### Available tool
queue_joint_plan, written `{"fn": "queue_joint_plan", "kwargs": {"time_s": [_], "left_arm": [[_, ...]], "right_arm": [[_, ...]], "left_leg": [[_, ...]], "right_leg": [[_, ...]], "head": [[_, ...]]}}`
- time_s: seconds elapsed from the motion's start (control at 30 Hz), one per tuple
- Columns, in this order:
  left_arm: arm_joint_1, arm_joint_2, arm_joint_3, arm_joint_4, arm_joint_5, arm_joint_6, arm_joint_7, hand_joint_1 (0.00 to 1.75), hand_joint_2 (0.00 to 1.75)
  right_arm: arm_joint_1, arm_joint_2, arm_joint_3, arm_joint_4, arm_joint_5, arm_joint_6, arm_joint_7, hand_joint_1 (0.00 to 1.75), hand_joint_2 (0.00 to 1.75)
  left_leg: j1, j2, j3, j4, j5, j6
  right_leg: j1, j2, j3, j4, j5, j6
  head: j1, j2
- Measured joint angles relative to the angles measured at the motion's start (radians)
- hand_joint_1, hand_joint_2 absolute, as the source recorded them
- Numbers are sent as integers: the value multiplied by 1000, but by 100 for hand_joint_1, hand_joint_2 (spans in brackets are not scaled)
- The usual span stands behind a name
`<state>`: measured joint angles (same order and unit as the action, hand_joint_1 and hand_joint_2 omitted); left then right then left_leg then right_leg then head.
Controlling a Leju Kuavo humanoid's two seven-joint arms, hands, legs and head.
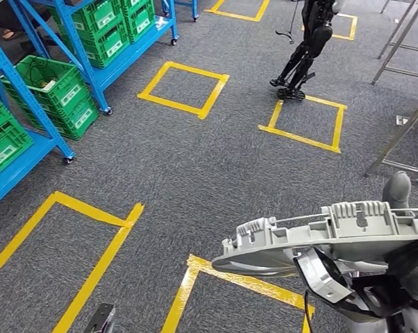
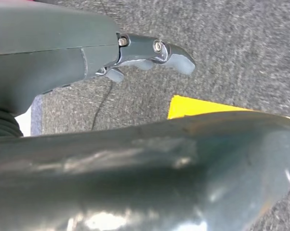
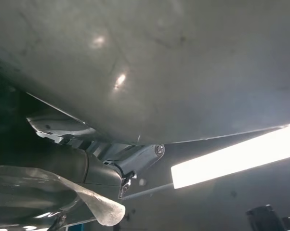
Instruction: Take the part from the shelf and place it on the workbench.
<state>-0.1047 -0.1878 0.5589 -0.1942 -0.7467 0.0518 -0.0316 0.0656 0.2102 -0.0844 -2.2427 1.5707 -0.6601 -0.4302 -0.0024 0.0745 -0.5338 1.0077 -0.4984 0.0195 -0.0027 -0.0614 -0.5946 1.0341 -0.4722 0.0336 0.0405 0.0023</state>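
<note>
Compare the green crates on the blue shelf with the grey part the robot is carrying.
The green crates are bright green, boxy and lattice-walled; the grey part is pale grey, long, flat and ribbed on top. The crates rest on the blue shelf at the left; the part is held over the carpet at the lower right by the right hand. Both look like moulded plastic.
</note>
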Motion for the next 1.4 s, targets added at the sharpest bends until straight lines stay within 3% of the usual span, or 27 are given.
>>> {"fn": "queue_joint_plan", "kwargs": {"time_s": [0.03,0.1,0.17,0.2,0.27,0.3,0.33,0.37,0.4,0.47,0.5,0.57,0.67,1.03,1.4], "left_arm": [[0,-1,-2,0,0,0,0,0,0],[0,-4,-5,0,-1,-1,0,0,0],[-2,-5,-7,0,-1,-1,0,0,0],[-2,-6,-8,0,-1,-1,0,0,0],[0,-6,-8,0,-1,0,0,0,0],[2,-6,-8,0,-1,0,0,0,0],[4,-6,-8,0,-1,0,0,0,0],[5,-6,-8,0,-1,0,0,0,0],[6,-6,-8,0,-2,0,0,0,0],[5,-6,-8,0,-5,0,0,0,0],[4,-7,-9,0,-6,0,0,0,0],[2,-8,-9,0,-8,0,1,0,0],[1,-10,-9,0,-10,0,2,0,0],[-1,-12,-9,0,-19,-3,2,0,0],[-4,-12,-22,0,-40,9,-12,0,0]], "right_arm": [[-2,0,-1,-1,0,0,0,175,175],[-3,0,-3,-3,0,0,-2,175,175],[-4,0,-4,-5,0,0,-3,175,175],[-6,0,-5,-6,0,0,-3,175,175],[-8,0,-6,-7,0,0,-4,175,175],[-8,0,-7,-7,0,0,-6,175,175],[-8,0,-8,-7,1,0,-8,175,175],[-8,0,-9,-7,1,0,-10,175,175],[-8,0,-9,-7,1,0,-12,175,175],[-9,1,-11,-7,1,0,-16,175,175],[-9,2,-12,-7,1,0,-19,175,175],[-9,3,-15,-7,1,0,-28,175,175],[-8,3,-17,-7,1,0,-37,175,175],[-10,6,-20,-7,0,0,-46,175,175],[-10,6,-29,-7,0,0,-48,175,175]], "left_leg": [[-3,8,0,1,-1,-4],[-4,26,2,2,-4,-12],[-1,7,-4,27,-29,-21],[2,-15,-18,65,-55,-25],[5,-54,-75,200,-121,-29],[5,-61,-104,261,-141,-30],[5,-64,-121,294,-143,-29],[5,-66,-119,283,-121,-28],[5,-70,-102,237,-83,-25],[6,-96,-50,103,-9,-17],[7,-109,-32,53,7,-14],[8,-125,-22,14,9,-15],[6,-124,-23,8,10,-18],[-1,-125,-24,10,13,-9],[3,-125,-24,10,13,-9]], "right_leg": [[3,-5,10,-18,-2,-6],[4,13,9,-21,0,-19],[0,33,10,-26,5,-31],[-2,41,11,-28,7,-35],[-3,61,11,-28,8,-40],[-2,73,11,-28,8,-41],[-2,85,11,-27,8,-41],[-2,98,12,-26,8,-41],[-2,110,13,-25,8,-41],[-1,130,13,-20,7,-38],[-1,138,9,-18,8,-35],[0,148,-3,-12,9,-32],[-3,148,-6,-15,12,-36],[-10,147,-4,-23,18,-15],[-7,147,-6,-21,18,-15]], "head": [[-1,0],[-2,0],[-4,0],[-6,0],[-8,0],[-9,0],[-9,0],[-9,0],[-9,0],[-9,0],[-9,0],[-9,0],[-8,0],[-8,0],[-8,0]]}}
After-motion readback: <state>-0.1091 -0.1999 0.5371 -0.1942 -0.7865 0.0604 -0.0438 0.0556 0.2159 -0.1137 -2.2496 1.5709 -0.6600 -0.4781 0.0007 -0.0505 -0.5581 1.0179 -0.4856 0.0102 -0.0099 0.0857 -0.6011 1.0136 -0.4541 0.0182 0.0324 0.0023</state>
